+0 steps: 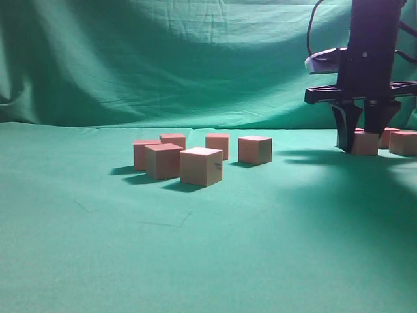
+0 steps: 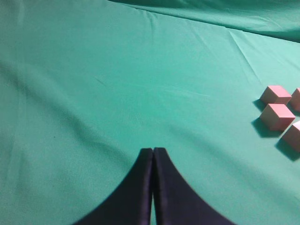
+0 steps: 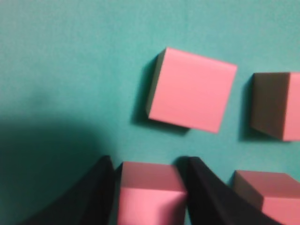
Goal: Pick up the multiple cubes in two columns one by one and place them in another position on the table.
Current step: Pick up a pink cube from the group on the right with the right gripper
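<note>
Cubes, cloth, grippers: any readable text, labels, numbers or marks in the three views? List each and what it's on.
None readable.
Wooden cubes: plain faces; one small dark speck, not a character.
Green cloth: no print.
Right gripper, jaws around a cube: black, no label.
Left gripper: plain black.

- The right arm (image 1: 373, 39) is tall, black and boxy.
- A thin black cable (image 1: 313, 23) loops beside it.
- A grey rounded part (image 1: 324, 60) sticks out sideways.
- Its fingers (image 1: 345, 124) are black and pointed.
</note>
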`<move>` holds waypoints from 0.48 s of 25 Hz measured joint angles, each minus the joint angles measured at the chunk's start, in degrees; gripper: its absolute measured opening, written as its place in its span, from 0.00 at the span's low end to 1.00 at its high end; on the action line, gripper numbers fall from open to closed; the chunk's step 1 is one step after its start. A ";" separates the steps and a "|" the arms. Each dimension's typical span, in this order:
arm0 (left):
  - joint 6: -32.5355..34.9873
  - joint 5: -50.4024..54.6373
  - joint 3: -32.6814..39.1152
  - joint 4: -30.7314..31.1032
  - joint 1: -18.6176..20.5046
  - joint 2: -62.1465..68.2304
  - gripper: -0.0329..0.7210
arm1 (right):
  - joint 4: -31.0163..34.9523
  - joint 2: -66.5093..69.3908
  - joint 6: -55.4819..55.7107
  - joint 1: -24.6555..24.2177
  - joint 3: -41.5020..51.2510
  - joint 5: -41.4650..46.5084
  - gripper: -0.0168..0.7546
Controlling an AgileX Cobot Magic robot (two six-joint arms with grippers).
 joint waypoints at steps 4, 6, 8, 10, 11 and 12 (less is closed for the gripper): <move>0.00 0.00 0.00 0.00 0.00 0.00 0.04 | 0.94 0.00 0.00 0.00 -1.24 1.85 0.37; 0.00 0.00 0.00 0.00 0.00 0.00 0.04 | 2.22 0.00 0.00 0.00 -3.51 4.56 0.37; 0.00 0.00 0.00 0.00 0.00 0.00 0.04 | 3.34 -0.12 0.00 0.00 -6.31 8.04 0.37; 0.00 0.00 0.00 0.00 0.00 0.00 0.04 | 4.26 -1.07 0.00 0.35 -9.45 12.11 0.37; 0.00 0.00 0.00 0.00 0.00 0.00 0.04 | 4.58 -1.72 0.00 0.82 -10.56 13.28 0.37; 0.00 0.00 0.00 0.00 0.00 0.00 0.04 | 4.97 -2.75 0.00 1.18 -11.44 13.71 0.37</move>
